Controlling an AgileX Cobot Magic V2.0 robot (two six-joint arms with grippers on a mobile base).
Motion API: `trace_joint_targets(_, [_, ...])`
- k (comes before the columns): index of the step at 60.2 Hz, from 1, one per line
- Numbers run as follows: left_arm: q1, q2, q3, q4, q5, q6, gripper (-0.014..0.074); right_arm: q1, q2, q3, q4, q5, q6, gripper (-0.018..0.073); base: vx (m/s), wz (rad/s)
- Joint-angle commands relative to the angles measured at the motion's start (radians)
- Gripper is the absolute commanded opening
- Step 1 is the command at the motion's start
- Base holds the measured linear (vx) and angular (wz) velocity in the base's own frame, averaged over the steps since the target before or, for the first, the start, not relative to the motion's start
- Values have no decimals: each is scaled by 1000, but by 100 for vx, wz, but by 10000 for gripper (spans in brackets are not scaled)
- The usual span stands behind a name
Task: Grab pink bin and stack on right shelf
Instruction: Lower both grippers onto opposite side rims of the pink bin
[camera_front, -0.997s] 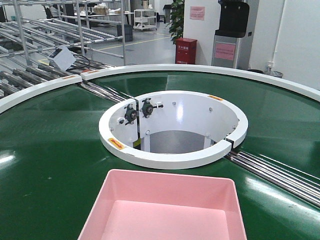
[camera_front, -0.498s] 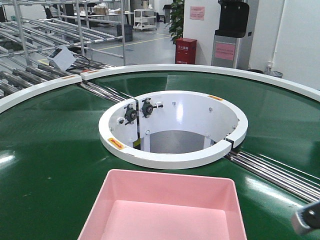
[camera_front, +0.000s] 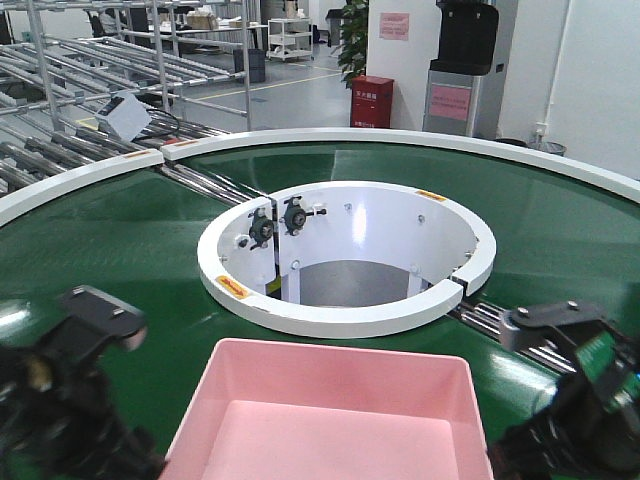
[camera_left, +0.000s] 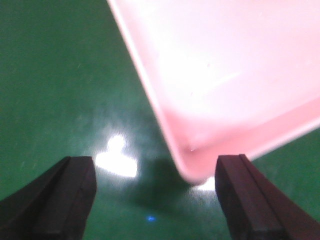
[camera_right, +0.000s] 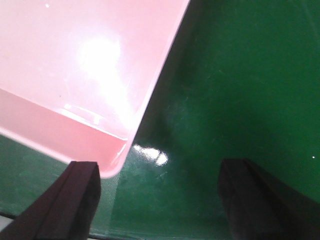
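The pink bin (camera_front: 330, 420) sits on the green conveyor belt (camera_front: 110, 260) at the bottom centre of the front view. My left gripper (camera_left: 155, 200) is open above the belt beside the bin's left side; the bin's near corner (camera_left: 200, 100) shows between the jaws toward the right finger. My right gripper (camera_right: 160, 200) is open beside the bin's right side; the bin's corner (camera_right: 75, 75) lies by the left finger. In the front view the left arm (camera_front: 60, 400) and the right arm (camera_front: 580, 400) flank the bin. The right shelf is out of view.
A white ring (camera_front: 345, 255) surrounds a round opening in the belt behind the bin. Steel rollers (camera_front: 560, 345) cross the belt at right. Pipe roller racks (camera_front: 90, 70) stand at the back left; a red box (camera_front: 371, 102) and a dispenser (camera_front: 462, 70) stand at the back.
Both arms have come into the front view: the left arm now stands at the bin's left, the right arm has moved further in at its right. The bin has not moved.
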Motion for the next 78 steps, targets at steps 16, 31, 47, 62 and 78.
trace_joint_targets(16, [-36,297,-354,83,104,-256,594,2,222,-219,-2,57,114,466,0,0])
trace_joint_targets(31, [-36,433,-454,157,154,-312,594,2,335,-309,-3,51,188,449,0,0])
trace_joint_targets(47, [-5,481,-454,141,130,-382,594,3,424,-352,-10,47,260,447,0,0])
trace_joint_targets(62, [-4,483,-454,136,116,-377,594,2,472,-352,-32,-11,325,400,0,0])
trace_joint_targets(78, [-4,493,-453,91,115,-343,582,2,474,-351,-36,-26,336,311,0,0])
